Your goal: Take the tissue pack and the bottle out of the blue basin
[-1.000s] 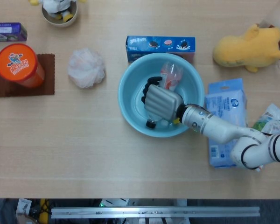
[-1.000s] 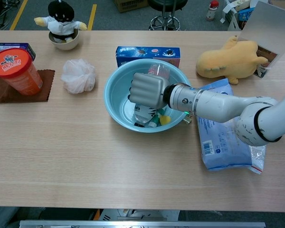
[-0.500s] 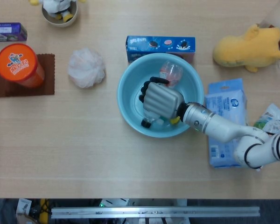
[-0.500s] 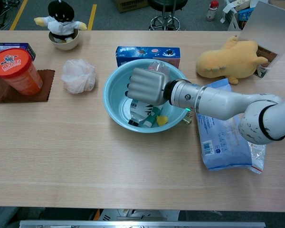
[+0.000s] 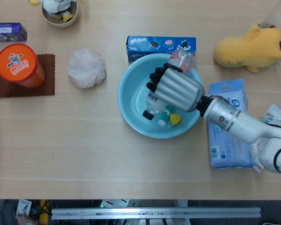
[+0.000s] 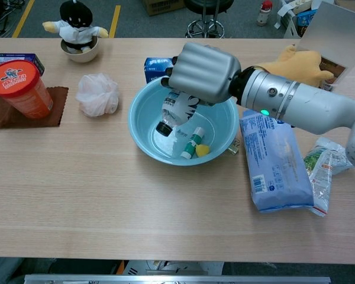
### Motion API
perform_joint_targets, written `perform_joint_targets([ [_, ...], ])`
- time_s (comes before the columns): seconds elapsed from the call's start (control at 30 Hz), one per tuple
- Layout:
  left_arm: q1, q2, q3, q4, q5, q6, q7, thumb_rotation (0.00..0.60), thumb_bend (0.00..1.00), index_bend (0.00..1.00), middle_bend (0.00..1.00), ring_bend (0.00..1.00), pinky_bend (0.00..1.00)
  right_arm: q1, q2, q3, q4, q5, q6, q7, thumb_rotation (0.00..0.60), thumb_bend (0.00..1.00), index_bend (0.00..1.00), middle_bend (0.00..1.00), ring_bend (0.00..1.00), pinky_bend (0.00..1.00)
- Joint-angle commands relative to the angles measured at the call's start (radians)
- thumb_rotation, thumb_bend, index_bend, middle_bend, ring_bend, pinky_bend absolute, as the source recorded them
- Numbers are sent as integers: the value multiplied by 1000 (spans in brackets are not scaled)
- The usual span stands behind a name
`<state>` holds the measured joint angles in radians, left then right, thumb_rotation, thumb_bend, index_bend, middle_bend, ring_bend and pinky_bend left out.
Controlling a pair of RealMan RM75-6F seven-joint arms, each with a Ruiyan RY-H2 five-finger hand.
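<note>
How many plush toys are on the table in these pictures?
2. A yellow plush toy lies at the far right of the table. A small black-and-white plush toy sits in a bowl at the far left.

The pale wooden desk (image 5: 84, 140) carries a blue basin (image 5: 131, 101) at centre, a blue box (image 5: 150, 46) just behind it, a white mesh puff (image 5: 86, 68) to its left, an orange canister (image 5: 18, 64) on a brown cloth (image 5: 0, 84) at far left, a yellow plush (image 5: 248, 47) upper right, and a blue tissue pack (image 5: 227, 140) at right.
</note>
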<state>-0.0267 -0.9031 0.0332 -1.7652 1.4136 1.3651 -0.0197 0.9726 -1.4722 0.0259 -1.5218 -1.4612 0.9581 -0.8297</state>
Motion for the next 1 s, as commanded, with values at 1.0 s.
perform_joint_targets([
  [1.0,-40,-19,9,-16,42,-38,31,600,316,243,204,141,102,-367,187,-89,119,27,174,302,600,383,610,588,572,631],
])
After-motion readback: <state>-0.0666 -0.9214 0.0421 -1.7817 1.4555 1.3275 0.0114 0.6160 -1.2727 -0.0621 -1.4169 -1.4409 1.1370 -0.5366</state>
